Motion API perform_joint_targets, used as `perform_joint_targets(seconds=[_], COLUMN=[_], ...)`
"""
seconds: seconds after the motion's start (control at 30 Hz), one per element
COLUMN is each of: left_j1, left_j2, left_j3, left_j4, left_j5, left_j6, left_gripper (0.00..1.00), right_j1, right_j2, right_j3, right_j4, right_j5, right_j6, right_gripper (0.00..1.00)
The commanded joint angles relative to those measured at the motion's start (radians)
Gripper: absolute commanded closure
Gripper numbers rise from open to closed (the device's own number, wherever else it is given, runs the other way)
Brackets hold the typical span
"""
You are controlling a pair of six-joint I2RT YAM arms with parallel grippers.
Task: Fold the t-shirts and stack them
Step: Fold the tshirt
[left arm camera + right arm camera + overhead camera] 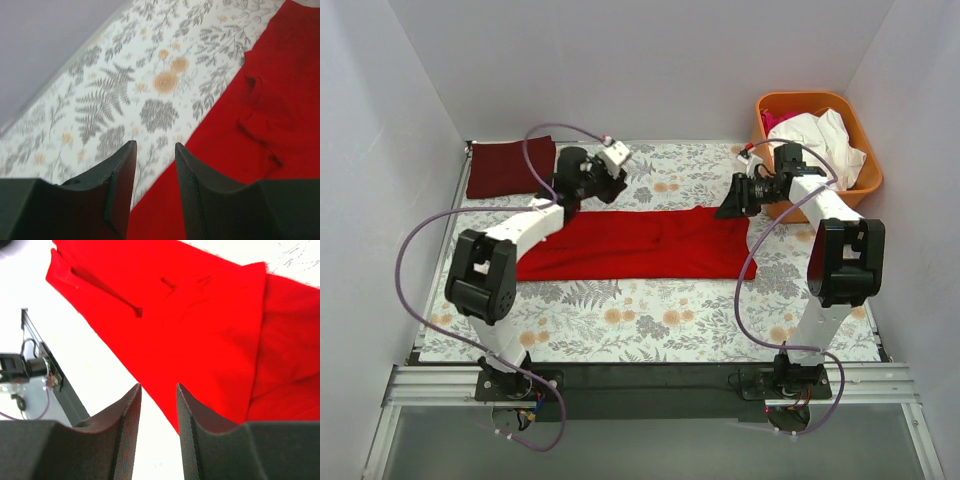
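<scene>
A red t-shirt (640,244) lies folded into a long strip across the middle of the floral table. It fills the right of the left wrist view (280,100) and most of the right wrist view (200,325). My left gripper (612,182) is open and empty near the middle of the strip's far edge; that edge runs between its fingertips (155,147). My right gripper (731,203) is open and empty at the strip's right end, near a corner of the cloth (159,387). A folded dark red t-shirt (505,168) lies at the far left corner.
An orange basket (869,182) at the far right holds white (820,140) and pink cloth. Grey walls close in the table on three sides. The table's black front rail (650,378) runs by the arm bases.
</scene>
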Motion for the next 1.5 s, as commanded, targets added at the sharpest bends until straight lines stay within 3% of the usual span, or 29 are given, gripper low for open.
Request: perform_joint_targets(seconds=[0.0,0.07,0.17,0.43,0.67,0.87,1.47], left_j1=[0.102,0.178,0.261,0.465,0.607,0.641,0.661], left_j2=[-0.121,-0.132,-0.141,-0.080,-0.029,0.021,0.060], left_j3=[0.124,0.145,0.132,0.120,0.131,0.137,0.116], left_j4=[-0.583,-0.795,-0.950,-1.058,-1.114,-1.157,-1.026], left_j5=[0.182,0.280,0.293,0.175,0.096,0.100,0.017], left_j6=[-0.126,-0.082,-0.001,0.119,0.188,0.326,0.381], left_gripper=[0.64,0.62,0.58,0.61,0.62,0.62,0.58], right_j1=[0.029,0.055,0.108,0.260,0.277,0.277,0.277], right_j2=[-0.052,-0.067,-0.080,-0.087,-0.060,-0.048,-0.038], right_j3=[-0.053,-0.076,-0.093,-0.154,-0.208,-0.217,-0.187], right_j4=[0.001,-0.008,-0.025,-0.059,-0.056,-0.056,-0.071], right_j5=[0.013,0.045,0.133,0.426,0.550,0.576,0.584], right_j6=[-0.066,-0.086,-0.143,-0.290,-0.347,-0.361,-0.361], right_gripper=[0.60,0.62,0.65,0.70,0.72,0.73,0.73])
